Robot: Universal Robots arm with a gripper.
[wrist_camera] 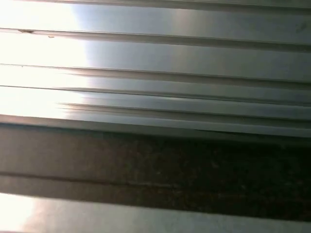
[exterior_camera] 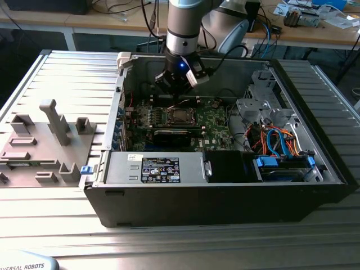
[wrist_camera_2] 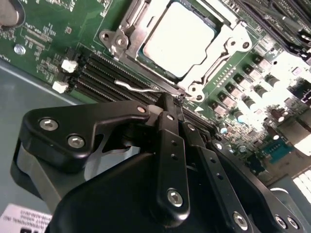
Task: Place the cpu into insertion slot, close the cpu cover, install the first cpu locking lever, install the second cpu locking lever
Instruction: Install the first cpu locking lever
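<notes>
The cpu (wrist_camera_2: 177, 39) lies flat in the insertion slot (wrist_camera_2: 115, 39) on the green board, its pale metal top showing. The cpu cover (wrist_camera_2: 219, 57) lies down around it as a silvery frame. A thin silvery locking lever (wrist_camera_2: 138, 88) runs along the slot's side towards my fingertips. My gripper (wrist_camera_2: 174, 101) is shut, its black fingers (wrist_camera_2: 170, 141) pressed together with the tips at the lever's wire near the slot's corner. Whether the lever is pinched between them I cannot tell. In the exterior view the gripper (exterior_camera: 178, 93) hangs inside the open case just behind the cpu (exterior_camera: 179, 117).
Black memory slots (wrist_camera_2: 102, 73) lie beside the lever and a row of capacitors (wrist_camera_2: 252, 92) beyond the slot. A long black expansion card (exterior_camera: 174, 134), a power supply (exterior_camera: 154, 169) and a cabled drive cage (exterior_camera: 275, 140) crowd the case. A grey fixture tray (exterior_camera: 45, 140) sits outside.
</notes>
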